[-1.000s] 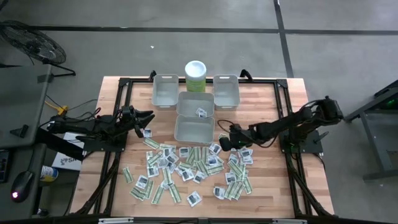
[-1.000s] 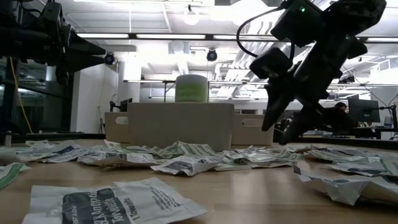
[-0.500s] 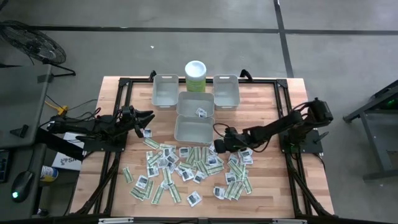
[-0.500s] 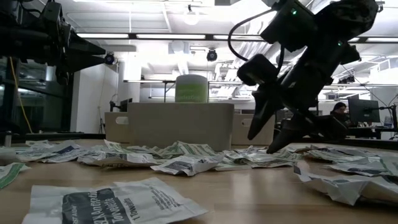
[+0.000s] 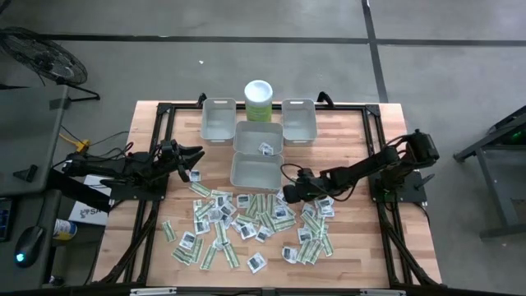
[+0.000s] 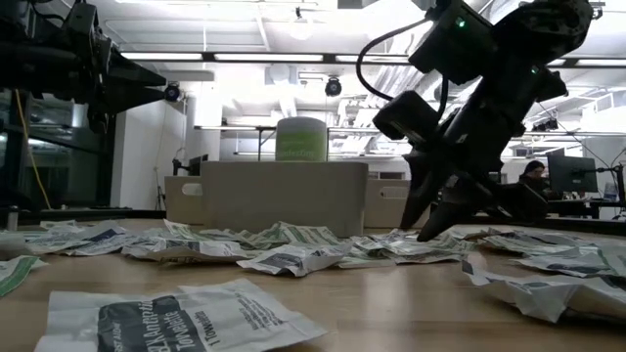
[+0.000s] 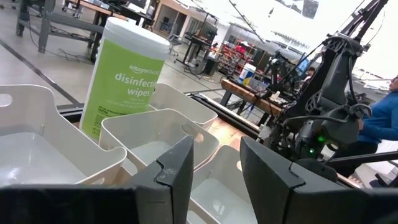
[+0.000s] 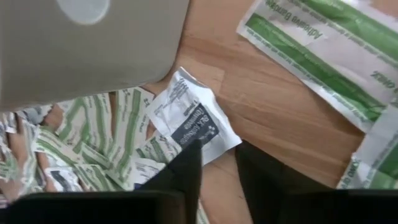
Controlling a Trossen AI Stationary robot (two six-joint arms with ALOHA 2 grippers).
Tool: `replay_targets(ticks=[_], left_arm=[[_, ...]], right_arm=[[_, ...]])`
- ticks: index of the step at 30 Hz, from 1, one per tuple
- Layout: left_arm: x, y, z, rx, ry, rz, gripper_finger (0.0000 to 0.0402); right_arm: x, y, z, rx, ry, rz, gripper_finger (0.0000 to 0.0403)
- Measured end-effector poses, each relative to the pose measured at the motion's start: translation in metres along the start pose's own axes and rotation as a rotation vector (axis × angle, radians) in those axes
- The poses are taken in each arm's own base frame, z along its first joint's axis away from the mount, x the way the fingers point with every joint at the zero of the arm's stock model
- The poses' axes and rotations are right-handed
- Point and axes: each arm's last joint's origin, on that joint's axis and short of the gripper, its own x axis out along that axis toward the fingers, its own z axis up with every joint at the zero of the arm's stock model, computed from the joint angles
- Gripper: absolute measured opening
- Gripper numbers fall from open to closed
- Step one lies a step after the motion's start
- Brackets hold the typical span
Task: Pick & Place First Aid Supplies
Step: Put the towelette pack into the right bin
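The right gripper (image 5: 289,191) reaches down to the wooden worktop (image 5: 353,238) at the edge of the scattered first aid supplies (image 5: 246,222); its fingers (image 8: 180,174) stand narrowly apart, a thin gap between them, their tips at the edge of a small white square packet (image 8: 189,118) with dark print; whether they have hold of it cannot be told; a grey bin (image 8: 87,43) lies just beyond the packet, green-striped strips (image 8: 323,56) off to the side; the left gripper (image 5: 196,155) hangs above the worktop's far side, well apart from the pile, its fingers (image 7: 177,171) partly open on nothing; ahead of them stand more grey bins (image 7: 155,134) and a pale green canister (image 7: 124,68).
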Motion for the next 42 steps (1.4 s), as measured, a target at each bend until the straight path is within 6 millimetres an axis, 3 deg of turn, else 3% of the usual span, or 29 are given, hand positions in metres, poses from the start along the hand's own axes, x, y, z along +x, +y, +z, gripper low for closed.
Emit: replay_targets(ticks=[7, 18, 33, 42], left_arm=[[0.0, 0.0, 0.0, 0.0, 0.0, 0.0, 0.0131], [0.0, 0.0, 0.0, 0.0, 0.0, 0.0, 0.0131], [0.0, 0.0, 0.0, 0.0, 0.0, 0.0, 0.0131], [0.0, 0.0, 0.0, 0.0, 0.0, 0.0, 0.0131]], right_arm=[[0.001, -0.002, 0.0, -0.043, -0.008, -0.016, 0.0005], [-0.004, 0.001, 0.0, -0.113, 0.046, 0.02, 0.0001], [-0.046, 0.017, 0.004, -0.168, 0.019, 0.134, 0.0], [-0.036, 0.01, 0.003, -0.127, 0.036, 0.07, 0.0015]])
